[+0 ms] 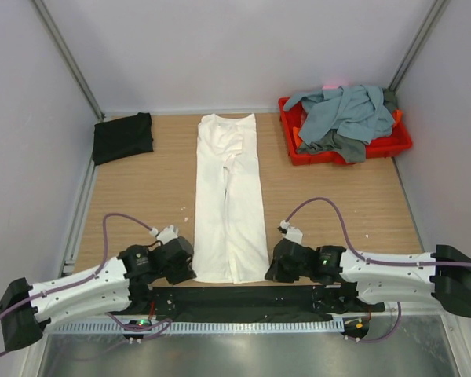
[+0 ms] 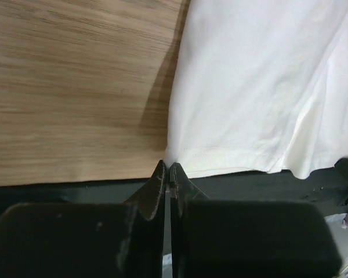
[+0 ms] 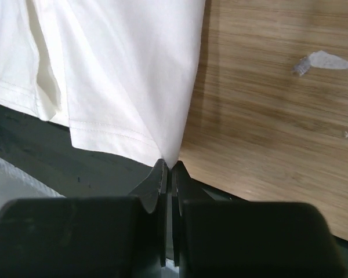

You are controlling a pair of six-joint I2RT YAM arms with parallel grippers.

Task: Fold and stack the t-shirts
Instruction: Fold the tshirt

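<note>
White t-shirt (image 1: 229, 204) lies flat on the wooden table (image 1: 330, 196), both jaws pinching its near corners

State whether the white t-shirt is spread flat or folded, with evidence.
Partly folded: the white t-shirt lies as a long narrow strip, sleeves tucked in, side flaps meeting down its middle.

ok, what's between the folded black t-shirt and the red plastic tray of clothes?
Only the far end of the white cloth t-shirt, folded into a long strip; bare wooden tabletop either side. Seen in the top view.
</note>
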